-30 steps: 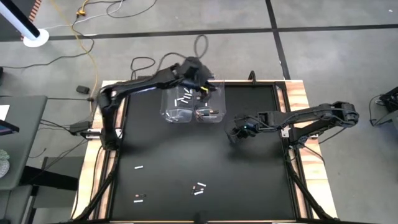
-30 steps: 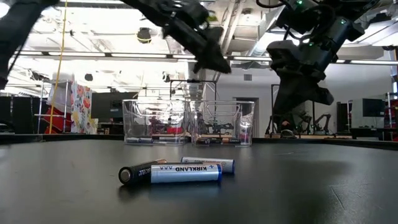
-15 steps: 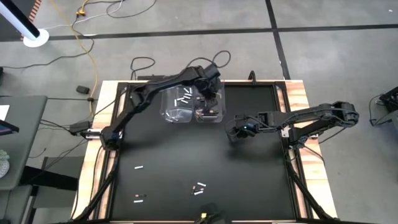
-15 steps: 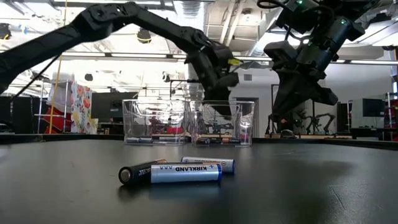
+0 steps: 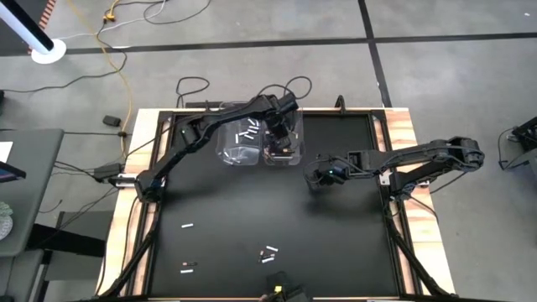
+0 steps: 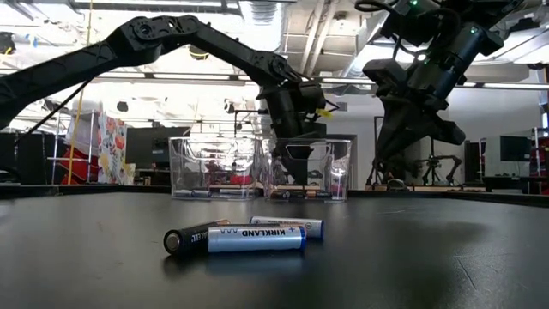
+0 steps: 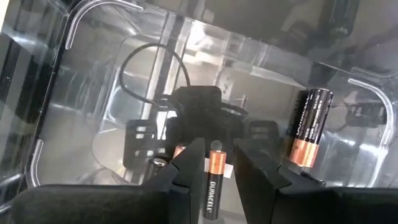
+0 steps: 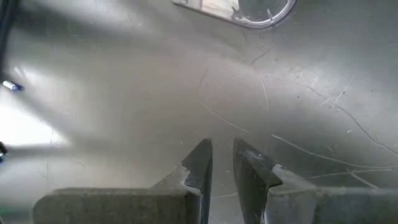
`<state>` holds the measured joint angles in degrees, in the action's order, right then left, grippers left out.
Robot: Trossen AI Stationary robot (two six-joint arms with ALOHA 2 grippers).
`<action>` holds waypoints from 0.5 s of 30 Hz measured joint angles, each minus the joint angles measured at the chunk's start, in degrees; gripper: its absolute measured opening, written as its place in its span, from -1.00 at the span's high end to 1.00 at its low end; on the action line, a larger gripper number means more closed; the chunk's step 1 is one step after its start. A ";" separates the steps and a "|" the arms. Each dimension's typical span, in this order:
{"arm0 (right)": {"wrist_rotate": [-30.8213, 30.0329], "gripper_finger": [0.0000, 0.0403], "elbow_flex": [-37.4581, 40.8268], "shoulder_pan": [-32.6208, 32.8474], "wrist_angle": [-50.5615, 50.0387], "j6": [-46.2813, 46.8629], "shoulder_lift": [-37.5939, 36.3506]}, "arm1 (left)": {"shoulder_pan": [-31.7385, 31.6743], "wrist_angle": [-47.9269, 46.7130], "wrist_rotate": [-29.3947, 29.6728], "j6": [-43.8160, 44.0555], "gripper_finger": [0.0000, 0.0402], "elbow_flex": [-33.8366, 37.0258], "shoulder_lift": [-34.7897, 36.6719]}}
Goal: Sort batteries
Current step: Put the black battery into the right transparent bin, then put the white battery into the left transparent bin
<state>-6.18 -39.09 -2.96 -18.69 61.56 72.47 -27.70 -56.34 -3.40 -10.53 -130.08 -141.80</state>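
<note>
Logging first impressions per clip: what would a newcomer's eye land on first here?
Most striking is the left gripper dipped into the right-hand clear bin at the table's far edge, a dark copper-ended battery between its fingers. Next, the blue-and-white Kirkland battery lying close to the low camera, beside a dark one. The right gripper hovers empty over bare tabletop, right of the bins.

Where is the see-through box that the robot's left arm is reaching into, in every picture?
High view: the right clear bin, top middle of the table, under the left end effector.
Low view: right-hand bin of the pair behind the batteries.
Left wrist view: its walls fill the picture; a Duracell battery sits between the fingers.
Right wrist view: only a clear corner, which bin unclear.
Shared landmark: the left end effector above the bin.
</note>
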 joint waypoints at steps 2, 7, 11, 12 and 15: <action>-0.01 0.59 0.00 0.00 0.06 0.14 0.00 | 0.00 -0.02 -0.02 0.63 0.60 0.00 0.00; -0.01 0.59 0.00 0.01 0.11 0.59 0.00 | 0.00 -0.44 -0.03 0.77 0.58 0.07 0.00; -0.01 0.59 0.00 0.29 0.14 0.57 0.00 | 0.00 -1.41 -0.44 0.05 0.52 0.07 0.34; -0.01 0.59 0.00 0.40 0.13 0.57 0.00 | 0.00 -1.40 -0.54 -0.12 0.48 0.07 0.41; -0.01 0.59 0.00 1.05 0.12 0.55 0.00 | 0.02 -2.33 -0.57 0.09 0.37 0.07 0.57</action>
<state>-6.20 -39.09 -1.91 -18.57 62.11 72.47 -27.68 -58.66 -3.97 -10.44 -130.02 -141.23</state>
